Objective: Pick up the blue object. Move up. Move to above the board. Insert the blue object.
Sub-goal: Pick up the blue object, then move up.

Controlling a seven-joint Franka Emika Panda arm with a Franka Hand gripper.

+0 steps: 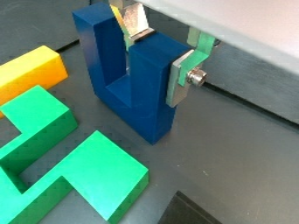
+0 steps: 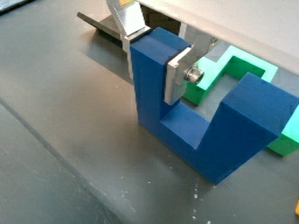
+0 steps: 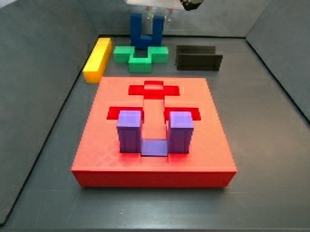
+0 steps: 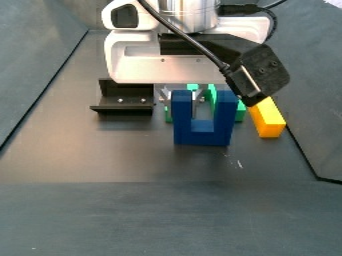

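— Where was the gripper (image 2: 156,54), and what were its jaws doing?

— It hung low at the far end of the desk from the board, silver fingers (image 1: 184,72) pinching one prong of the blue object (image 1: 128,77). In both wrist views a plate lay flat against each face of that prong. The block (image 4: 203,118) stood upright on its base, and I judged it was on the floor or only just off it.

— What sat around it?

— A green block (image 1: 65,162) just beside it, a yellow block (image 3: 97,57) nearer the desk's side edge, and the dark fixture (image 3: 198,59) toward the opposite side. The red board (image 3: 155,131) lay well apart, mid-desk, with a purple U-shaped block (image 3: 150,130) already seated in it.

— What could go wrong?

— Gripped by one prong, off its centre, the block might swing or slip during the lift. A tilted base would likely catch the rim of the recess. A low transit could also clip the green block.
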